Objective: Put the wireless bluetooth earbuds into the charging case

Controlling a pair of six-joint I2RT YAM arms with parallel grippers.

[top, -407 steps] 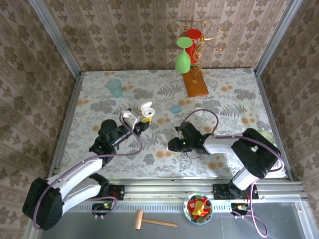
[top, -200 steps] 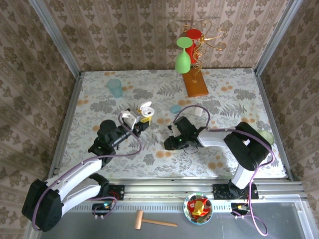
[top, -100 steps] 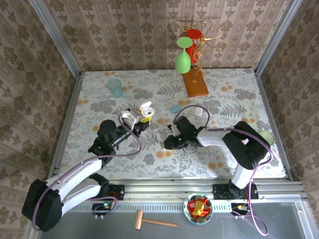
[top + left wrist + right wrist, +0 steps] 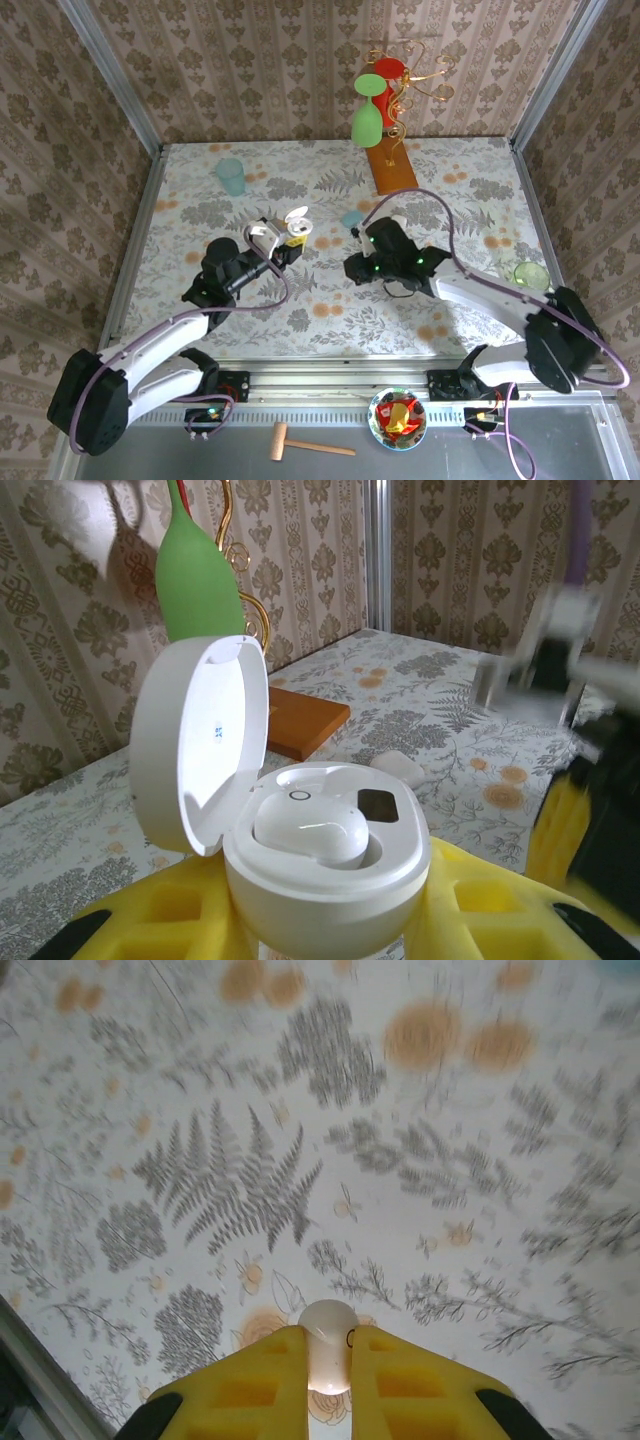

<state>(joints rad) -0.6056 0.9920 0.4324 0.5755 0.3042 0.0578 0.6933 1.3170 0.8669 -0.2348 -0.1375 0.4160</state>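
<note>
The left gripper [image 4: 283, 238] squeezes the open white case [image 4: 325, 890] with one earbud [image 4: 308, 830] inside, left of the middle, and the right gripper [image 4: 328, 1372] pinches a second earbud [image 4: 328, 1332] tight above the surface [image 4: 420, 1170].

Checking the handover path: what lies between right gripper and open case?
Top view: bare tablecloth between the right gripper and the open case; a blue case sits beside that line.
</note>
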